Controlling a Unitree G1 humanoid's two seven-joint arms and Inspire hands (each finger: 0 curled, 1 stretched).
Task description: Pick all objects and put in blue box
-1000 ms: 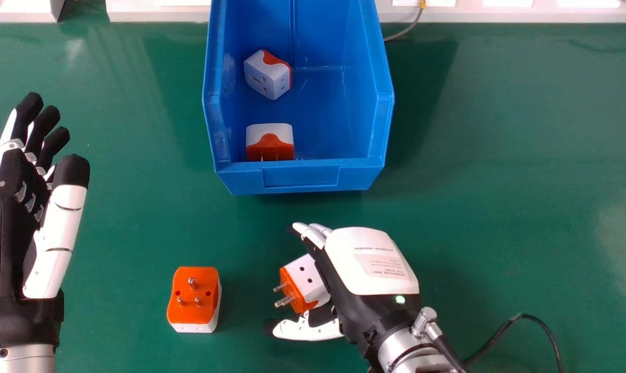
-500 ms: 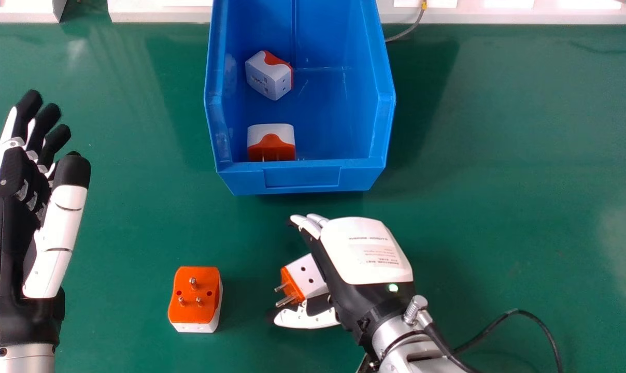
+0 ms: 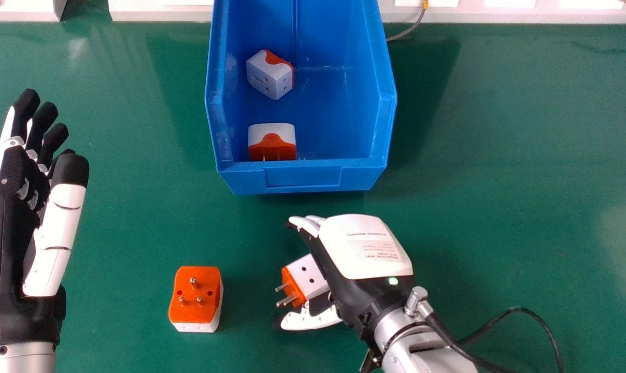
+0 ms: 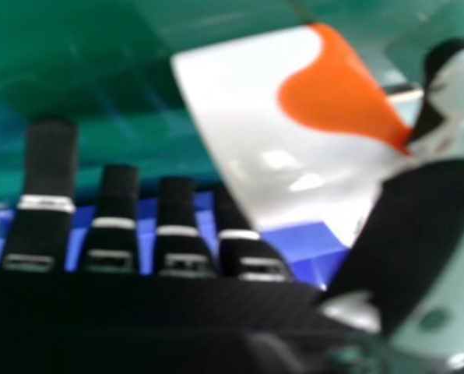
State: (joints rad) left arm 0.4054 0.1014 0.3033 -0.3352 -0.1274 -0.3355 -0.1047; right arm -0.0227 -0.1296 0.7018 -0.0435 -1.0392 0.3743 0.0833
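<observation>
Because the right hand (image 3: pixel 365 248) is just beside the nearer plug (image 3: pixel 309 277) in the head view, I judge that the coming move turns on how these two lie to each other. The plug is on the table (image 3: pixel 473 155), to the left of the palm, in the space between the fingers and the thumb (image 3: pixel 310 321). Its pins (image 3: pixel 287 300) point to the left and a little toward the robot, away from the palm, so the line of the pins goes across the direction of the fingers. The left hand (image 3: pixel 59 223) is open and well apart, near the left edge. The other plug (image 3: pixel 195 298) stands with pins up between the two hands. The blue box (image 3: pixel 302 178) is beyond the right hand, with two plugs (image 3: pixel 271 140) inside.

In the right hand view, the fingers (image 4: pixel 49 164) are almost straight and the nearer plug is beside them, toward the thumb. The hand is open around it and not curled on it; whether the skin of the plug already touches, I cannot tell. Probably the thumb and the fingers must now close from two sides, and an uneven squeeze could turn the plug.
</observation>
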